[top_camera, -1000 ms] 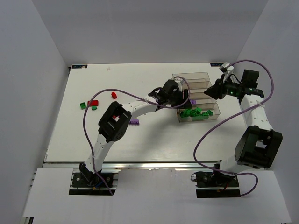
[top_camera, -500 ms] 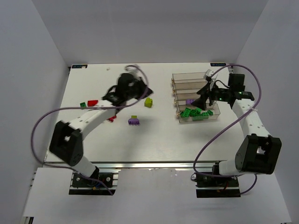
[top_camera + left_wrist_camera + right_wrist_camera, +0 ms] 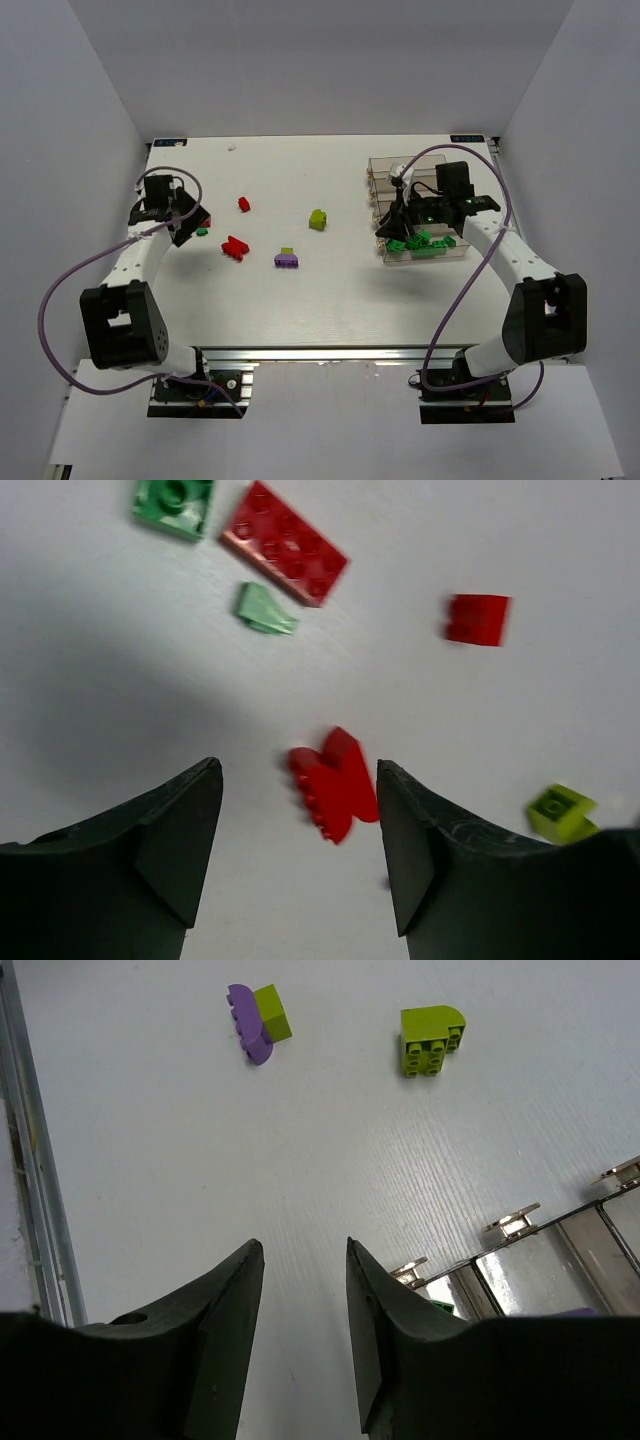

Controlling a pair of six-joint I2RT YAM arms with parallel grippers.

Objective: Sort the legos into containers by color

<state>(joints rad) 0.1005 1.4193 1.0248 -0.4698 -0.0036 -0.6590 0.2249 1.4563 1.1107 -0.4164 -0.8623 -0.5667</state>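
Green legos (image 3: 425, 243) are piled in the nearest of the bins (image 3: 383, 166). Most of the rest are loose on the desk (image 3: 300, 300), including a purple brick (image 3: 245, 1025) and a yellow-green brick (image 3: 430, 1038). Half a second back the left arm was over mid-desk. Now it's stretched way out to the left edge, with the left claw (image 3: 298, 775) apart and empty over a red pair (image 3: 335, 780). The right arm has crossed the bins, so the right claw (image 3: 302, 1250) hangs at their left side, fingers apart, holding nothing.
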